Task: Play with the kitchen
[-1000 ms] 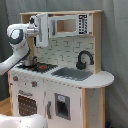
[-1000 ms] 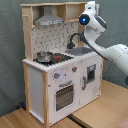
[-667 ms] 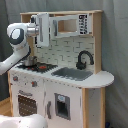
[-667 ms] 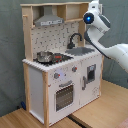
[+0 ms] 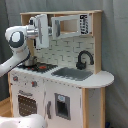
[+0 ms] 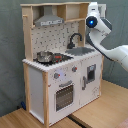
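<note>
Pot (image 6: pixel 44 56) is seen on the kitchen (image 6: pixel 60 75) stovetop, contents undiscernible, sink (image 5: pixel 72 73) apparently empty; gripper (image 5: pixel 42 31) is raised at the upper cabinet, finger state undeterminable.

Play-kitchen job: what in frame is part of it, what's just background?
Job:
- kitchen, with its parts: hood, faucet, sink, pot, oven door, microwave
- gripper, up by the microwave; not clearly visible

Background:
- grey curtain
- wooden tabletops
</note>
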Action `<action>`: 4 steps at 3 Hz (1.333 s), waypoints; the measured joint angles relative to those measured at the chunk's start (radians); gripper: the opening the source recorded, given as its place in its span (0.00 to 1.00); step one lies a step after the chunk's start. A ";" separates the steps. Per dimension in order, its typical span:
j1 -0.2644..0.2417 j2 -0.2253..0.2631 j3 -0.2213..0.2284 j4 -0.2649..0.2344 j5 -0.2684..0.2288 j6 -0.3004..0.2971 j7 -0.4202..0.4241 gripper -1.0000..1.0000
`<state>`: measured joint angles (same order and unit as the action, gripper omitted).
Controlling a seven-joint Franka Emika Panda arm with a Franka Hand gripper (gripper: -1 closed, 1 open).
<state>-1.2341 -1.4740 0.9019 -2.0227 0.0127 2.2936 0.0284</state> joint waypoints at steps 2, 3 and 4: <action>0.009 0.000 -0.007 0.000 0.000 0.072 -0.001 1.00; 0.012 0.000 0.001 -0.001 0.000 0.100 0.000 1.00; 0.053 -0.014 0.032 0.043 -0.004 0.167 -0.044 1.00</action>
<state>-1.1808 -1.4877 0.9336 -1.9798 0.0090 2.4609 -0.0159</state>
